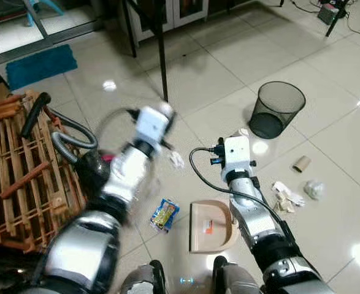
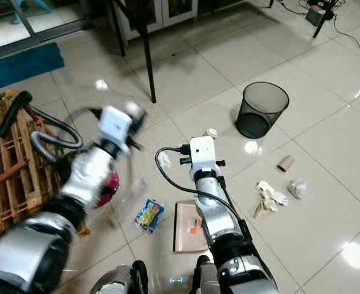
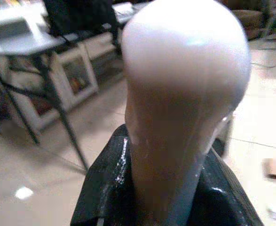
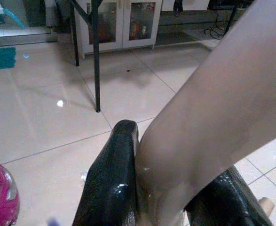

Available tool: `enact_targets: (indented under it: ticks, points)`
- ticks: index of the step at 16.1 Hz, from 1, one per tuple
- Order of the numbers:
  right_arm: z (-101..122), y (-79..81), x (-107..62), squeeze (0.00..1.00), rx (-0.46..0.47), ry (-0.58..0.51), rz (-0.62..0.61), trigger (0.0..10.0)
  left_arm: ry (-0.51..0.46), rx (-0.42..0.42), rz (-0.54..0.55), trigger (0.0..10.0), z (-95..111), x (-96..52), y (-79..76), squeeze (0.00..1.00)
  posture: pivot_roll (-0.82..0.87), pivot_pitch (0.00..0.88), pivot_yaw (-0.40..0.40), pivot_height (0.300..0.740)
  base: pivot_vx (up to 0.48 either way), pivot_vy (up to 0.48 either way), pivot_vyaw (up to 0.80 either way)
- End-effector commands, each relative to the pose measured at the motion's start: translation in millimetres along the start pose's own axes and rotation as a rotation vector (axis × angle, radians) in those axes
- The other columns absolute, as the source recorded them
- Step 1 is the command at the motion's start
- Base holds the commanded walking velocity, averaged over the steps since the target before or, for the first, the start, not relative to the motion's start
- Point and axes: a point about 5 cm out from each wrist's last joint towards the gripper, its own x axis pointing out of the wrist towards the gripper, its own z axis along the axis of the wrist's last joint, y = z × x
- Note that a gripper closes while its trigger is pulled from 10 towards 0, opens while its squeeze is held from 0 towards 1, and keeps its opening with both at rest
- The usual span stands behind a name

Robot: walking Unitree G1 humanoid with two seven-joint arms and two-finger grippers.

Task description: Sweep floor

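Two grippers are both clamping tools. Left gripper (image 3: pixel 166 207) is closing on a pale rounded handle (image 3: pixel 185 84), probably the brush's; its arm is blurring, so a fast swing could scatter the litter. Right gripper (image 4: pixel 170 197) is pinching a beige handle (image 4: pixel 213 103) between its fingers, dustpan (image 1: pixel 209 226) lying below them. Mesh bin (image 1: pixel 276 109) is standing well beyond. Paper scraps (image 1: pixel 287 197) and cardboard tube (image 1: pixel 301 163) are lying outboard of the right jaws; snack wrapper (image 1: pixel 164 214) below the left. Wrapper print is unreadable.
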Motion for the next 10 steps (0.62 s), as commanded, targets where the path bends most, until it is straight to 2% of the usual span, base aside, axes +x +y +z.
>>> enact_targets:
  ticks: [1,3,4,7,9,10]
  points:
    - [-34,8.6,-16.6,0.00,0.005,0.166,0.030,10.0,-0.011,-0.011,0.000,10.0,1,0.3,-2.1,0.00,-0.09,0.213,0.057,0.740,0.000,0.000,0.00]
    - [-33,11.5,-18.3,0.00,0.010,0.165,0.040,10.0,-0.019,-0.076,0.016,10.0,1,2.0,-9.1,0.00,-0.10,0.212,0.056,0.740,0.000,0.000,0.00]
    - [-33,13.3,-18.7,0.00,0.014,0.167,0.051,10.0,-0.026,-0.124,0.007,10.0,2,4.2,-16.3,0.00,-0.10,0.209,0.053,0.740,0.000,0.000,0.00]
    - [-33,14.8,-18.5,0.00,0.016,0.172,0.063,10.0,-0.045,-0.214,-0.025,10.0,5,8.2,-25.2,0.00,-0.09,0.209,0.052,0.740,0.000,0.000,0.00]
    - [-34,14.6,-17.2,0.00,0.029,0.189,0.066,10.0,-0.108,-0.347,0.005,10.0,17,15.7,-28.8,0.00,-0.08,0.192,0.046,0.740,0.000,0.000,0.00]
    - [-34,14.7,-16.8,0.00,0.038,0.193,0.066,10.0,-0.132,-0.379,0.015,10.0,22,18.0,-28.7,0.00,-0.08,0.186,0.046,0.740,0.000,0.000,0.00]
